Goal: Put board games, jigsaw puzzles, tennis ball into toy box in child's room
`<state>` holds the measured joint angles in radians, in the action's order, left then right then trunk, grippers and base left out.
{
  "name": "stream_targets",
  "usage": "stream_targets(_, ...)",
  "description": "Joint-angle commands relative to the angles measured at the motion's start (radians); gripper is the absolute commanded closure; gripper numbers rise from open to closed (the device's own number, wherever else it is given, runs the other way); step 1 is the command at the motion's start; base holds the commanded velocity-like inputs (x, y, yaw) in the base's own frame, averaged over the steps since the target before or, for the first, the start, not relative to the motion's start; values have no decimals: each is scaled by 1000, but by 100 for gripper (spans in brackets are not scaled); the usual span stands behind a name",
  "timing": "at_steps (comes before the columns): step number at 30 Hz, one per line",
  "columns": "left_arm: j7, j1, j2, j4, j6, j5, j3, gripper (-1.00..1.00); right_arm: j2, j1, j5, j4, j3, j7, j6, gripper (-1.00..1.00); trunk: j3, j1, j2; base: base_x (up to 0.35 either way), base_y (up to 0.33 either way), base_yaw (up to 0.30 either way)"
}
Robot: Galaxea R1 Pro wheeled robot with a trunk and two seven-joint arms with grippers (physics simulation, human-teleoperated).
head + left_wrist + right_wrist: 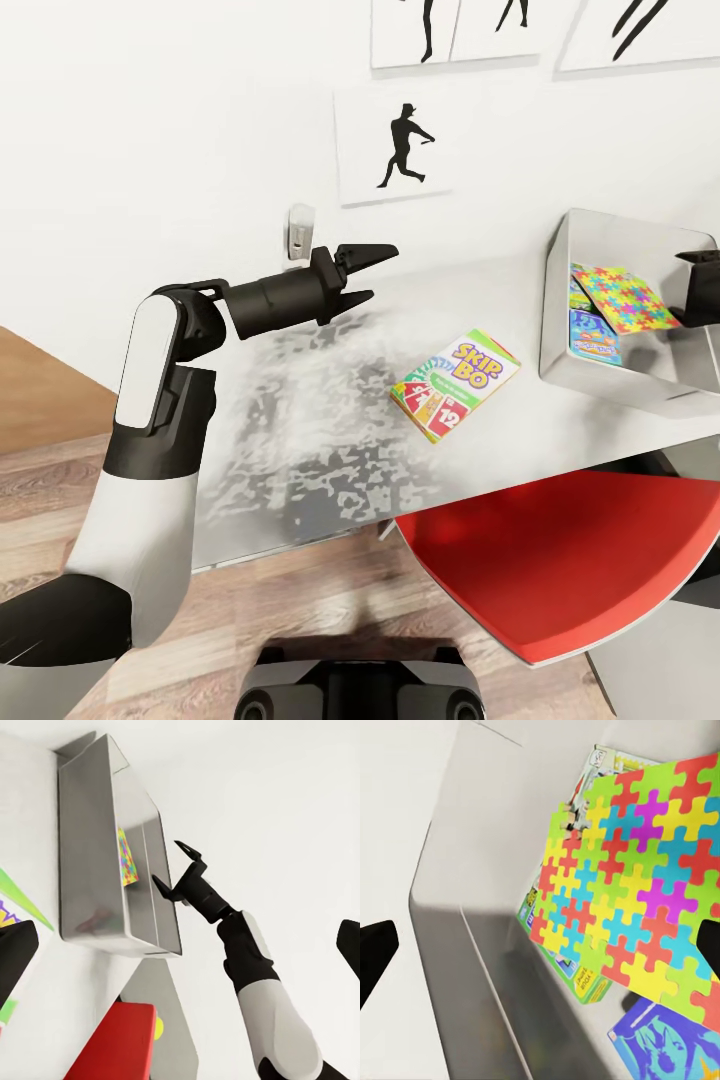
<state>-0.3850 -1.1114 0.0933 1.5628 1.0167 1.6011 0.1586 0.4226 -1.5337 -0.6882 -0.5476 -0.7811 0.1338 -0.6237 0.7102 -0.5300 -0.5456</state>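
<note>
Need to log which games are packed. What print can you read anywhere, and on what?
"SKIP BO": on the card game box lying on the table.
"12": red card pictured on that box.
Print on the boxes under the jigsaw puzzle in the toy box: mostly hidden, but "YOUR" can be read on the green one.

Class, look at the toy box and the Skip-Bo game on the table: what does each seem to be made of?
The grey rectangular toy box looks like polished metal: its walls show mirror-like reflections. The flat green-and-red Skip-Bo game box seems to be printed cardboard, with crisp edges and a matte face.
</note>
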Motion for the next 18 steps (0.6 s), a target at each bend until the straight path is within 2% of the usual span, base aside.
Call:
stream_targets(1, -10, -1, 0, 0, 2, 10, -1, -100, 0, 0, -10, -4, -3, 9, -11, -100, 1, 0, -1, 0, 0, 0)
stream_targets(13, -10, 0, 2, 0, 1, 11, -1, -100, 5, 9, -11, -43, -2, 8, -41, -100, 1, 0, -1, 0, 0, 0)
stream_targets(18, -19, 5, 2, 1, 1, 9, 1, -100, 13, 12, -11, -67, -1, 6, -99, -100, 1, 0, -1, 0, 0, 0)
